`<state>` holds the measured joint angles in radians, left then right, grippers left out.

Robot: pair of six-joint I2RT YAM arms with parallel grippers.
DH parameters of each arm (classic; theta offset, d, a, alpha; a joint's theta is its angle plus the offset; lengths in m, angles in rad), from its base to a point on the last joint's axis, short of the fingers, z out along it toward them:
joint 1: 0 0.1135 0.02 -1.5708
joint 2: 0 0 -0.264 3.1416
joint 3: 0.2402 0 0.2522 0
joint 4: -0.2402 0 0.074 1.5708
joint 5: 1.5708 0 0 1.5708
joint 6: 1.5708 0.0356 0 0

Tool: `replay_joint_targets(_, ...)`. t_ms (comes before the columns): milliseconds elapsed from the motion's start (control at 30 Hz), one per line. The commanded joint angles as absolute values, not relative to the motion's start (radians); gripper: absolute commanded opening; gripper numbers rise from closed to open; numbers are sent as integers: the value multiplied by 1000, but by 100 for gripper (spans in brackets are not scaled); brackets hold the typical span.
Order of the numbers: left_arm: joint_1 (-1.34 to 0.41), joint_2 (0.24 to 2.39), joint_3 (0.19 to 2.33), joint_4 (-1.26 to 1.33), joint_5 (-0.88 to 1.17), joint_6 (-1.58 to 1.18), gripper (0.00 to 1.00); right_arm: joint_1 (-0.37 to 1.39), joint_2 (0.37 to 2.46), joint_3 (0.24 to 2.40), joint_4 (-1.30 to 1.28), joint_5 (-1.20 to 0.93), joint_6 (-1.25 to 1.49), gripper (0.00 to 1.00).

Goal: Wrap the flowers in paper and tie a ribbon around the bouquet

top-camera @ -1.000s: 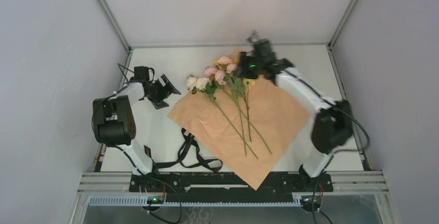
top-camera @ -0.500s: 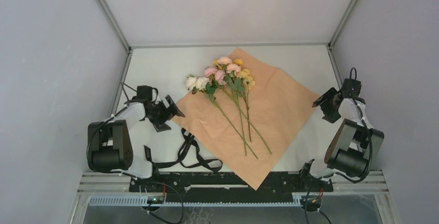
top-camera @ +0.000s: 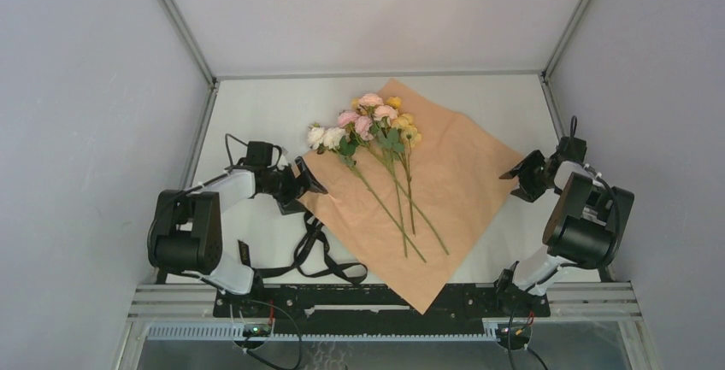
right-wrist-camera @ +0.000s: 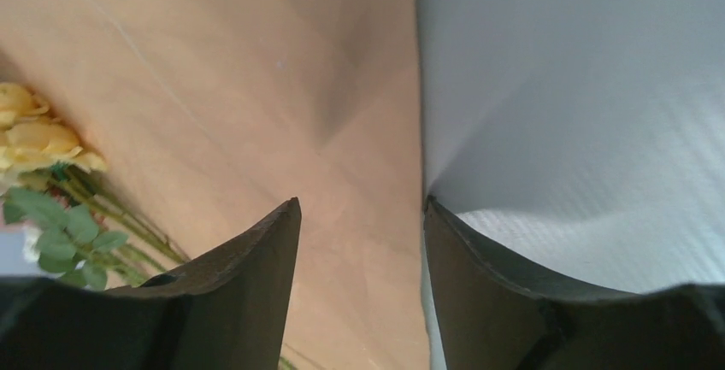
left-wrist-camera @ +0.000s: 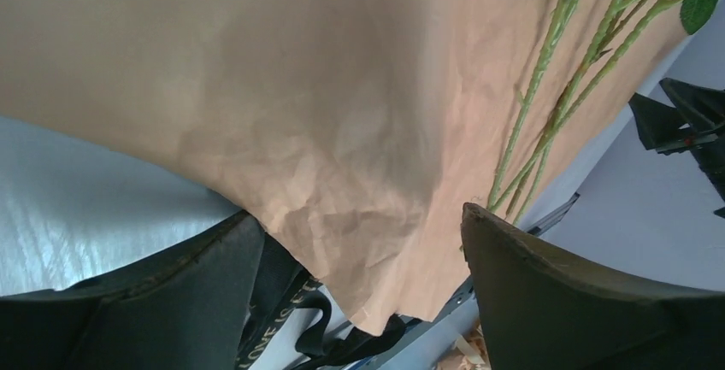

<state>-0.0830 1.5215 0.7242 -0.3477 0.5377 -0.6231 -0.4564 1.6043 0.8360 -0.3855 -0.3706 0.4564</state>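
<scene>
Peach-orange paper [top-camera: 453,182] lies flat under the flowers [top-camera: 372,131]; left gripper [top-camera: 304,187] and right gripper [top-camera: 515,180] gape at opposite corners, table [top-camera: 256,114] showing beyond.

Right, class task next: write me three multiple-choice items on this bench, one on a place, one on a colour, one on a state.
1. Where does the ribbon lie? A on top of the paper; B on the table beside the paper's near-left edge; C hanging off the table.
2. Which colour faces up on the paper? A peach-orange; B olive green; C white.
3. How is the left gripper? A shut on the paper; B shut on the ribbon; C open.
Key: B, its black loops sit beside the sheet; A, the whole sheet shows peach; C, its fingers stand wide apart.
</scene>
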Motion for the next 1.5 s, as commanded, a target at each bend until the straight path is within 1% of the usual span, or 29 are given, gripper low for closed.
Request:
replay_joint_targets(0, -88, 1560, 731, -241, 545, -655, 86, -451, 1627, 821, -334, -525, 473, 63)
replay_joint_targets(133, -87, 1541, 717, -161, 560, -705, 64, -443, 1639, 821, -311, -574, 490, 61)
replay_joint_targets(200, -88, 1539, 716, -134, 581, -730, 57, -433, 1637, 818, -296, -594, 501, 58)
replay_joint_targets(267, -87, 1534, 716, -108, 591, -751, 49, -421, 1636, 816, -285, -612, 511, 52)
replay_joint_targets(400, -87, 1528, 729, -90, 596, -759, 27, -398, 1620, 807, -267, -624, 516, 30)
replay_joint_targets(533, -71, 1538, 759, -108, 590, -740, 3, -369, 1594, 789, -251, -618, 527, 11)
replay_joint_targets(567, -60, 1547, 776, -120, 583, -727, 0, -351, 1587, 782, -241, -614, 535, 8)
replay_joint_targets(700, -4, 1606, 898, -187, 512, -627, 0, -229, 1578, 778, -221, -578, 561, 4)
replay_joint_targets(800, 41, 1648, 975, -206, 486, -580, 0, -183, 1557, 776, -179, -542, 602, 2)
replay_joint_targets(833, 46, 1659, 993, -210, 486, -573, 0, -176, 1551, 776, -168, -526, 612, 2)
replay_joint_targets(867, 46, 1669, 1004, -217, 489, -566, 0, -175, 1547, 780, -167, -509, 617, 6)
replay_joint_targets(967, 47, 1685, 996, -221, 515, -567, 0, -174, 1526, 824, -258, -409, 580, 26)
replay_joint_targets(1033, 46, 1691, 980, -223, 524, -565, 0, -158, 1476, 857, -348, -283, 532, 39)
replay_joint_targets(1100, 46, 1696, 968, -225, 529, -559, 0, -106, 1399, 889, -438, -95, 491, 49)
replay_joint_targets(1133, 46, 1698, 966, -225, 533, -557, 0, -70, 1359, 912, -483, -5, 468, 52)
replay_joint_targets(1200, 46, 1701, 965, -225, 537, -556, 0, 45, 1279, 939, -506, 154, 423, 55)
replay_joint_targets(1267, 47, 1702, 964, -225, 537, -553, 0, 185, 1227, 958, -469, 225, 360, 56)
replay_joint_targets(1333, 46, 1703, 962, -226, 539, -548, 0, 328, 1236, 973, -386, 194, 294, 57)
replay_joint_targets(1367, 46, 1705, 961, -226, 537, -548, 0, 391, 1262, 982, -331, 123, 264, 58)
replay_joint_targets(1433, 46, 1707, 959, -230, 536, -548, 0, 508, 1362, 1033, -254, -11, 227, 58)
replay_joint_targets(1467, 46, 1708, 959, -232, 535, -548, 0, 552, 1430, 1079, -243, -29, 213, 59)
